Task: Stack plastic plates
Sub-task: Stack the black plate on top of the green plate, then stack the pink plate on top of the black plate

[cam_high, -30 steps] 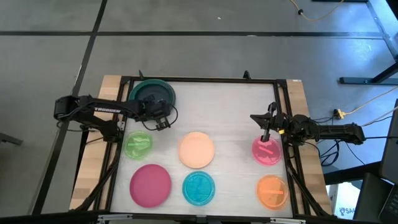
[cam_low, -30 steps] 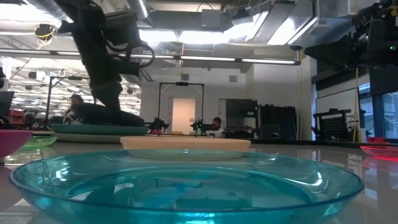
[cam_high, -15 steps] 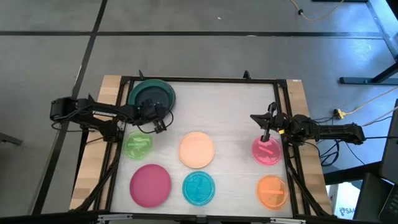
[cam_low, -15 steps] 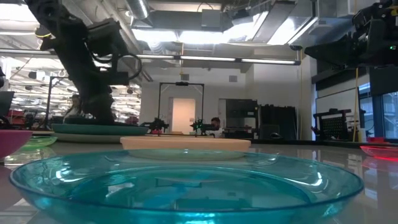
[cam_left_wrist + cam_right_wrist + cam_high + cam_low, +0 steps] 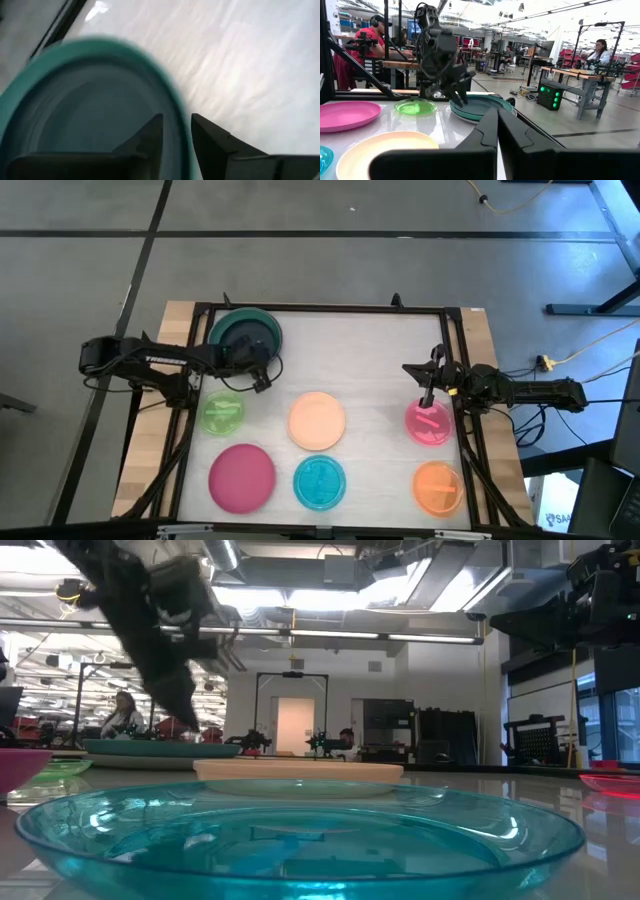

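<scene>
At the table's far left a navy plate (image 5: 241,332) lies inside a teal green plate (image 5: 268,330), which rests on a grey plate (image 5: 150,762). My left gripper (image 5: 262,377) hangs open just above the near right rim of this stack, slanting down. In the left wrist view the teal rim (image 5: 170,90) shows past the gap between its fingers (image 5: 150,137). My right gripper (image 5: 428,386) is shut and waits at the right, over the far edge of the pink plate (image 5: 430,423).
Single plates lie flat on the white table top. They are light green (image 5: 222,412), peach (image 5: 317,420), magenta (image 5: 242,477), cyan (image 5: 320,482) and orange (image 5: 438,487). A black frame (image 5: 320,308) borders the table. People sit at desks beyond the far edge.
My left gripper was just above the stack a second ago. It is now in about the same place, but has tipped a little. The dark plate that stood raised under it now lies flat in the teal green plate.
</scene>
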Robot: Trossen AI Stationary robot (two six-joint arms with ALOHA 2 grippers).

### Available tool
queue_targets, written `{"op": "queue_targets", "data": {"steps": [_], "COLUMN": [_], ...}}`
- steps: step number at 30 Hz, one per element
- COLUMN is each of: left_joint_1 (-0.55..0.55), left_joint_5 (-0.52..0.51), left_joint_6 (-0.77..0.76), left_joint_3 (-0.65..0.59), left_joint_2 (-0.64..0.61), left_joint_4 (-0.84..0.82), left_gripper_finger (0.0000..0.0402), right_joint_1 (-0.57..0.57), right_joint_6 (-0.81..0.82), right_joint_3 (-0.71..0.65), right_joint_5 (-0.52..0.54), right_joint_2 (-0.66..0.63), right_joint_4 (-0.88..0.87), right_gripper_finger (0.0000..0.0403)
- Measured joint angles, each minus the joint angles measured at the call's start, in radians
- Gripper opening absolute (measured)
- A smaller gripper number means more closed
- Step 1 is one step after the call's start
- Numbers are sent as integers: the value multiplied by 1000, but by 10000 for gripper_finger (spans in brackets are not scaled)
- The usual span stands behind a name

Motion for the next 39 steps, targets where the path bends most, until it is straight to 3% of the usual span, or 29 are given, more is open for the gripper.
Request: {"op": "queue_targets", "data": {"steps": [5,10,13,18,28,39], "left_joint_1": [-24,-84,-133,-228,-447,-608], "left_joint_5": [130,339,465,562,581,556], "left_joint_6": [-6,-9,-32,-126,-192,-241], "left_joint_3": [144,246,271,258,223,249], "left_joint_2": [-3,-4,-4,-4,47,224], "left_joint_4": [-122,-172,-162,-153,-153,-174], "left_gripper_finger": [100,100,100,100,100,100], "right_joint_1": [0,0,0,0,0,0], "right_joint_6": [0,0,0,0,16,53], "right_joint_3": [0,0,0,0,0,0], "right_joint_5": [0,0,0,0,0,26], "right_joint_2": [0,0,0,0,0,0], "right_joint_4": [0,0,0,3,8,-35], "right_gripper_finger": [5,5,5,5,5,5]}}
